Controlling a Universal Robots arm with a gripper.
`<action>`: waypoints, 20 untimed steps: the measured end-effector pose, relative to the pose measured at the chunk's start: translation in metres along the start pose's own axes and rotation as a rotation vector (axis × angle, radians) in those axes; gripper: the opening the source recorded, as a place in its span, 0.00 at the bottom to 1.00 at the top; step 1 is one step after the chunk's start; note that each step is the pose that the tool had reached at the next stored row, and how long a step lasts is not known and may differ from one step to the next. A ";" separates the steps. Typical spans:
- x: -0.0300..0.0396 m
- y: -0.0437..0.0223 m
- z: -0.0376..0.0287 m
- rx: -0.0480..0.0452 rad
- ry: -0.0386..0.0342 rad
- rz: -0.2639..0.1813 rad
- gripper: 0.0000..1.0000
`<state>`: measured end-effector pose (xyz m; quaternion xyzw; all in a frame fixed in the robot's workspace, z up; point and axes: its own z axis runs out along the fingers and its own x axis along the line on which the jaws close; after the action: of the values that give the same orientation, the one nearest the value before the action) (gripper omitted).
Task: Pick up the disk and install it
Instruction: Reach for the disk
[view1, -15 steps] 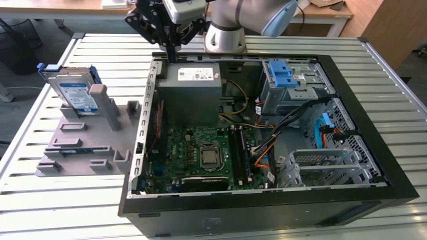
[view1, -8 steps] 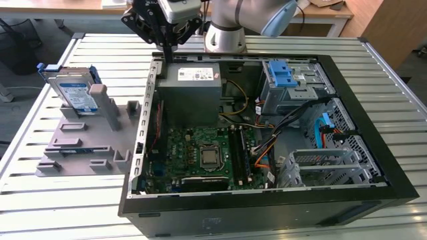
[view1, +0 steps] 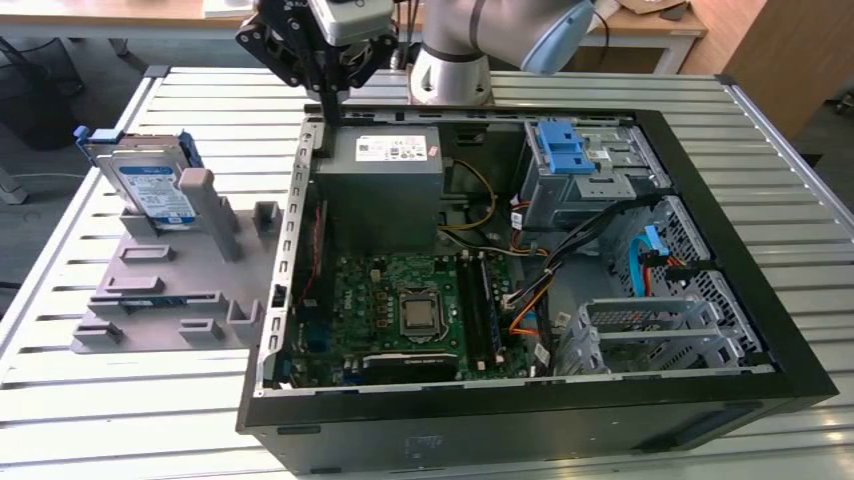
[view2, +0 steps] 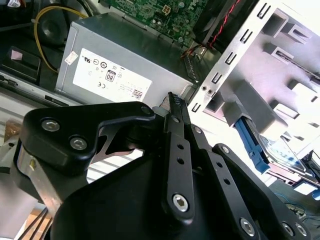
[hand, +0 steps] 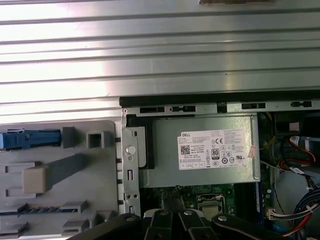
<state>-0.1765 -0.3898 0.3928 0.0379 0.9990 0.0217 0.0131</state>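
Tool (view1: 326, 104) pinched narrow, empty, just above grey box (view1: 395, 190); disk (view1: 151, 188) upright in rack (view1: 174, 290), well apart from tool.

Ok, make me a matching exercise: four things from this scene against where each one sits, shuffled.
1 disk
2 gripper
3 grey box
4 blue latch

a on the metal cage inside the case
b upright in the grey holder outside the case
c over the case's far wall
d inside the case, beside the green board

Pairs: 1-b, 2-c, 3-d, 4-a
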 end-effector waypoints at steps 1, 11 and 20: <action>0.0007 0.0001 0.0000 0.0001 0.0001 0.000 0.11; 0.0072 0.0008 -0.0001 0.0000 0.0000 0.000 0.11; 0.0124 0.0019 -0.0001 0.0000 0.0000 0.000 0.11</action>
<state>-0.1887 -0.3870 0.3927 0.0379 0.9990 0.0217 0.0131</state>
